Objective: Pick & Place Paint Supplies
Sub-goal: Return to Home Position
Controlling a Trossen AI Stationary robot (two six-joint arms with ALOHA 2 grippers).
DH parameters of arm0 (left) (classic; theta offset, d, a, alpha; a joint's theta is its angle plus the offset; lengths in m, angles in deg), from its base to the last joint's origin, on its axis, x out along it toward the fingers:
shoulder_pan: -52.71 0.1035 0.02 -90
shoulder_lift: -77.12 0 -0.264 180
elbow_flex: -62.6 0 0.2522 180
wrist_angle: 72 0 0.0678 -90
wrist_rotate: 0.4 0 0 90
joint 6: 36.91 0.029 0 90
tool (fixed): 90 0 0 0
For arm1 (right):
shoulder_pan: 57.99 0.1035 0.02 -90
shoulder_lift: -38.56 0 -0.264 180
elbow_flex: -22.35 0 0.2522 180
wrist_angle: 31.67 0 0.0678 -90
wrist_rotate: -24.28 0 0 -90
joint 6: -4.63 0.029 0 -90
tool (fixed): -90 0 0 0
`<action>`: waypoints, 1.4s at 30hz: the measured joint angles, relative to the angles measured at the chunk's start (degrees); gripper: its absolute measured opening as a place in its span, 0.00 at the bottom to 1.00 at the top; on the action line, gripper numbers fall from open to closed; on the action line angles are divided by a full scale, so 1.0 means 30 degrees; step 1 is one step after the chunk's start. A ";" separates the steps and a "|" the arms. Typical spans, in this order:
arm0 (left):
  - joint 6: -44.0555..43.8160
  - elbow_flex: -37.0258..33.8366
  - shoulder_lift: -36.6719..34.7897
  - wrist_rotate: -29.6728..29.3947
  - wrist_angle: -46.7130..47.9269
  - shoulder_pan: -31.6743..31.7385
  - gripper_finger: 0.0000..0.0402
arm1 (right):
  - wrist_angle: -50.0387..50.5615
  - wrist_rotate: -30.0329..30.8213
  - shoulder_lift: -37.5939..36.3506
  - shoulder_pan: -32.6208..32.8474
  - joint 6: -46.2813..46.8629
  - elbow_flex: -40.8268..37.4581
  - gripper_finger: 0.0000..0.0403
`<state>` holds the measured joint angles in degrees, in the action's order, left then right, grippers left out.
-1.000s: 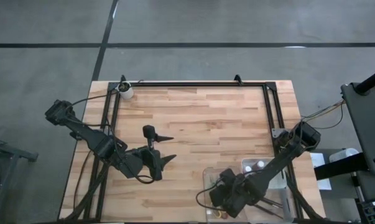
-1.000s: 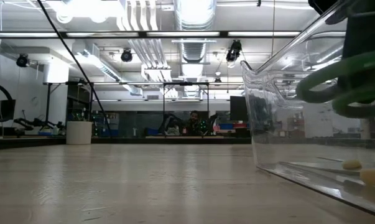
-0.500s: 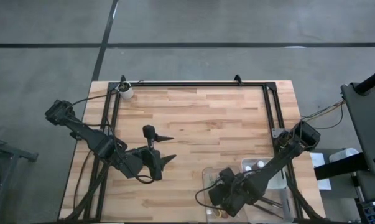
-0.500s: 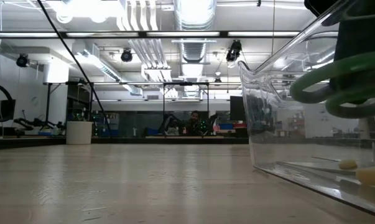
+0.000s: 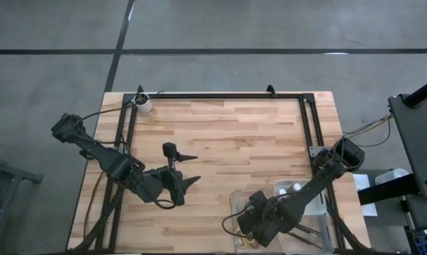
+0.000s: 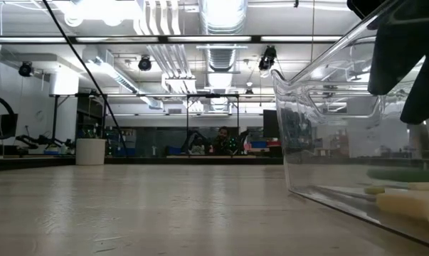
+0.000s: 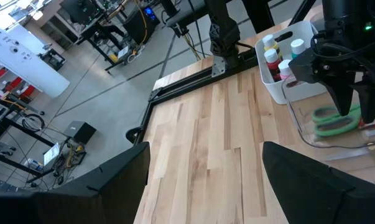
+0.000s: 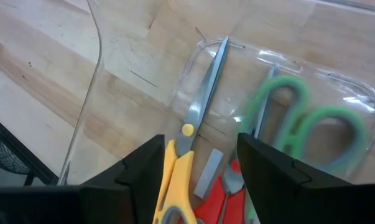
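Three pairs of scissors lie flat inside the clear plastic bin (image 8: 94, 74), which stands at the near right part of the pale wooden table (image 5: 227, 134). They are the green-handled scissors (image 8: 311, 124), the yellow-handled scissors (image 8: 178, 168) and the red-handled scissors (image 8: 219, 190). The red handles sit between the other two pairs.

The right gripper (image 8: 199, 140) hangs directly above the bin. Its jaws are parted and hold nothing. The low view shows its dark fingers (image 6: 406, 64) raised clear of the green handles on the bin floor.

Just beside the bin, on its far right side, small paint bottles with pale caps (image 7: 275, 56) stand upright in a white open box (image 7: 293, 90).

The left gripper (image 5: 197, 168) is over the left-centre of the table, well apart from the bin, with its jaws wide and empty. A small white round cup (image 5: 144, 105) stands at the far left corner.
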<state>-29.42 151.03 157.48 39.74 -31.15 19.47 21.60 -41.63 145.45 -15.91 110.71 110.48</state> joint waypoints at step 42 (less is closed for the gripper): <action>-0.0068 0.0002 0.0000 0.0001 -0.0004 -0.0007 0.78 | -0.4992 0.4070 -0.5328 -0.4524 -2.4534 0.0074 0.50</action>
<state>-29.62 151.04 157.48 39.75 -31.16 19.45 6.63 -29.42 129.46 -29.48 37.11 110.70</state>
